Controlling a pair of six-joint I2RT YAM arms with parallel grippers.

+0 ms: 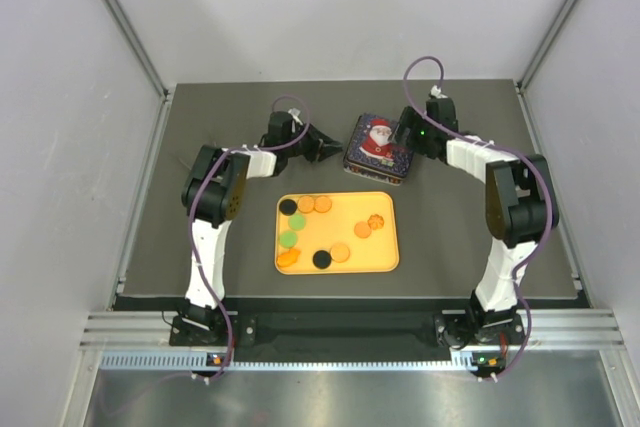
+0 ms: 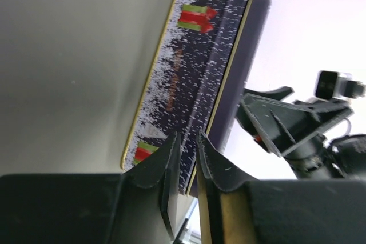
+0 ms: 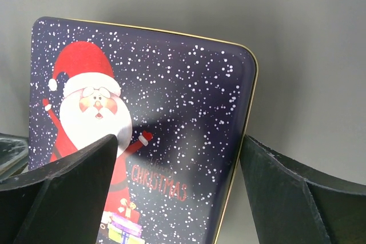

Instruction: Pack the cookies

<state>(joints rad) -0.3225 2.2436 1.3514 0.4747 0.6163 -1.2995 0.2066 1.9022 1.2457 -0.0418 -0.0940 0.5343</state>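
The cookies (image 1: 340, 252), flat discs in orange, green and black, lie on a yellow tray (image 1: 385, 259) at mid table. Behind the tray stands a dark blue Santa tin (image 1: 378, 147), lid on. My left gripper (image 1: 333, 147) is at the tin's left side. In the left wrist view its jaws (image 2: 187, 141) stand a narrow gap apart against the tin's snowy side wall (image 2: 189, 72), with nothing seen between them. My right gripper (image 1: 405, 135) is at the tin's right side, open wide (image 3: 177, 158). One finger is over the lid (image 3: 189, 112) and the other is past its gold edge.
White walls with metal corner posts enclose the dark table mat (image 1: 160, 237). The right arm's fingers (image 2: 286, 124) show beyond the tin in the left wrist view. Both arms' elbows rise at either side of the tray.
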